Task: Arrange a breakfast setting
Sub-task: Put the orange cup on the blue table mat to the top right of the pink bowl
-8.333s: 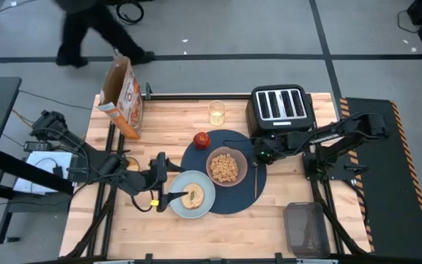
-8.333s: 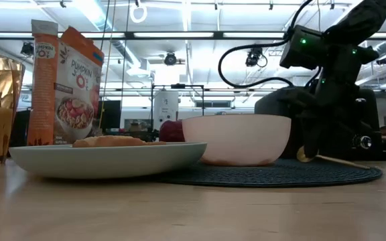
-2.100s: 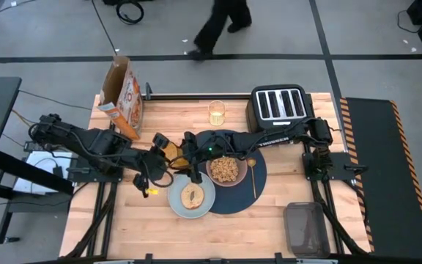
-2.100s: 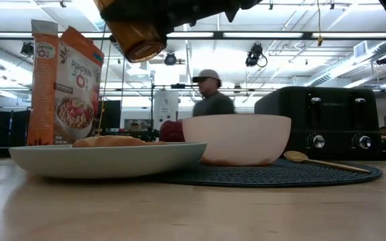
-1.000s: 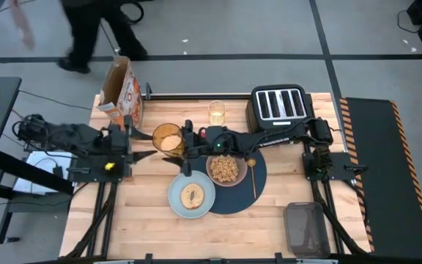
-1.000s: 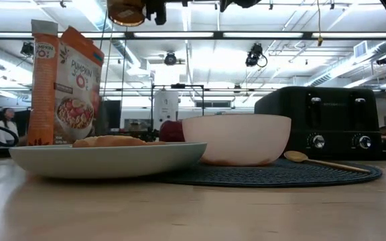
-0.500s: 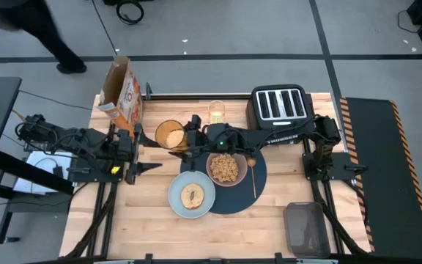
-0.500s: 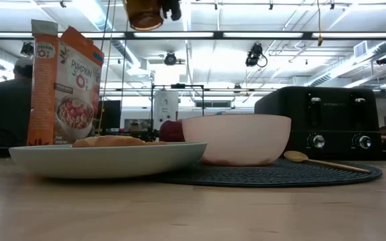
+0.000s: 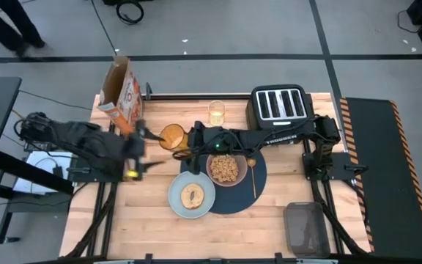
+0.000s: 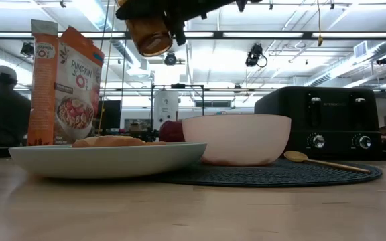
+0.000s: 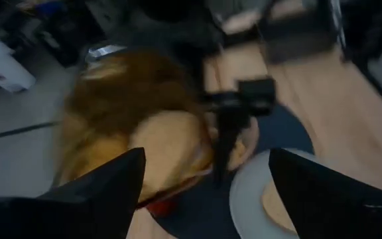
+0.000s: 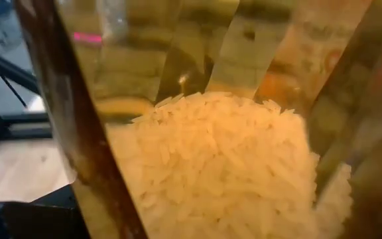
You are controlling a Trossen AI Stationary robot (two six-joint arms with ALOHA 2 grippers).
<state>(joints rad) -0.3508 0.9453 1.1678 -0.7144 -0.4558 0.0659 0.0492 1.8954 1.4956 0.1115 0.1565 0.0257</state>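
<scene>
The right pincer (image 9: 180,138) grips the amber cup (image 9: 170,136) by its side and holds it in the air left of centre in the high view, above bare counter (image 9: 269,227) just off the upper-left edge of the dark-blue placemat (image 9: 233,199). In the low view the cup hangs near the top of the frame, tilted, and the right wrist view shows it well filled with pale grains.

The left pincer (image 9: 143,147) is open and empty, just left of the cup, its fingers spread wide.

The tan bowl (image 9: 211,163) sits on the placemat with the gold spoon (image 9: 255,176) at its right. The pale-blue plate (image 9: 174,199) with the toasted bread (image 9: 192,195) overlaps the mat's lower-left edge. The red apple (image 10: 171,130) shows in the low view, behind the plate, and in the left wrist view, below the cup.

The main risk, as I judge it, is spilling: a full, tilted cup could shed grains if swung or lowered fast. The open left fingers are near enough to clip it. The apple lies hidden from the high view under the arm, so a blind descent could land the cup on it, or on the mat's edge, and tip it over.
</scene>
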